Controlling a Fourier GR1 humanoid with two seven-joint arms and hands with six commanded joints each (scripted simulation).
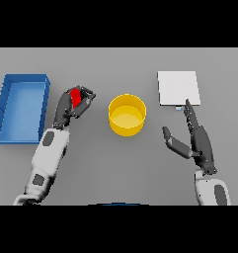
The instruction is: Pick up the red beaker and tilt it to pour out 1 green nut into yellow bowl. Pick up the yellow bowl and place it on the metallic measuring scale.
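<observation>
Red beaker [76,97] sits at about ten o'clock from the table's middle, wrapped in the left hand [75,105], whose dark fingers and thumb curl round it so that only a strip of red shows between them. Whether it rests on the table or is lifted off it cannot be told, and nothing of what it holds is visible.

At nine o'clock from the beaker, near the table's left edge, lies a blue tray [21,140] with raised walls; its floor shows only blue. A narrow band of grey table [120,168] separates the tray's right wall from the left arm.

At three o'clock from the beaker, near it but apart from the fingers, stands the yellow bowl [127,114], upright and round. Its inside shows only yellow; no nut can be made out in it.

At about two o'clock from the bowl, well apart, lies the scale [178,88], a flat pale square plate with bare table all round it. A small bluish mark sits at its near edge.

The right hand [195,137] lies at four o'clock from the bowl, released, fingers straight and pointing toward twelve, thumb spread toward the bowl. Its fingertips reach just to the scale's near edge; whether they touch it cannot be told. Between this hand and the bowl runs a wide lane of bare table, and the near part of the table between the two arms is open as well.
</observation>
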